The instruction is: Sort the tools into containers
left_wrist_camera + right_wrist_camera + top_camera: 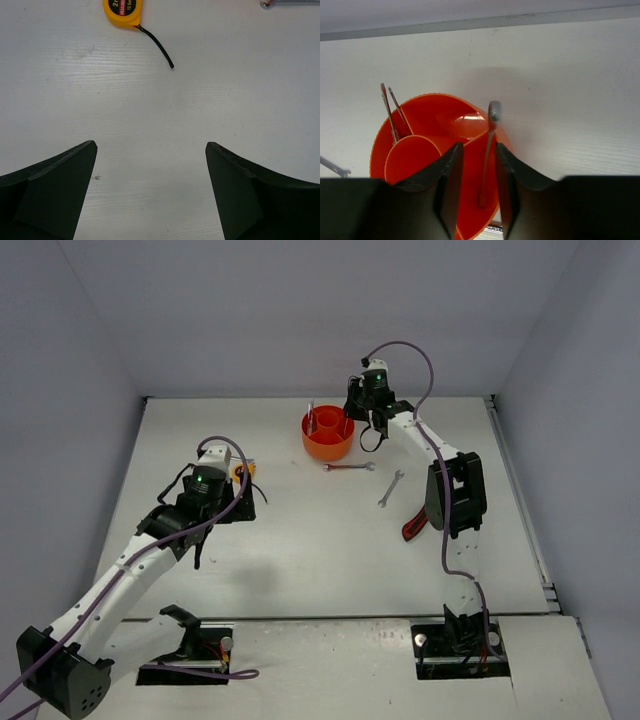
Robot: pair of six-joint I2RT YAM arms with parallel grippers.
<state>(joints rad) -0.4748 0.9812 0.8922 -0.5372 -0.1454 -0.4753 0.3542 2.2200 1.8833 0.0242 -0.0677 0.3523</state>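
**Right claw just above the orange tub with a wrench, left one wide open near the tape measure**

Starting with the right gripper (479,150). Its two fingers sit a narrow gap apart, pointing down into the orange tub (440,107), and a silver wrench (487,155) stands nearly upright between them. In the wrist view there's a sliver of orange on either side of the shaft. So I'd call it slightly open and not pinching, though the angle is tight and I wouldn't swear the right-hand finger isn't brushing it.

The wrench's lower end rests in the compartment on the right of that view, and its head pokes up above the rim. In the compartment on the left, two thin metal tools (392,115) lean against the wall with their tips above the rim. I can't tell what kind they are.

From overhead, the tub sits toward the far middle of the table (300,560), with the right arm reaching over its right edge. A second wrench (349,467) lies flat just beside the tub on the near side. A third wrench (390,489) lies a bit further toward the right arm. The red-black utility knife (413,527) is partly hidden under that arm.

The left gripper (150,145) is spread wide, hovering with only bare table between its fingers. The yellow tape measure (122,10) lies ahead of it and to the left, cut off by the top of the wrist view. Its black strap (157,46) trails back toward the gripper. The tape measure is well apart from the tub.
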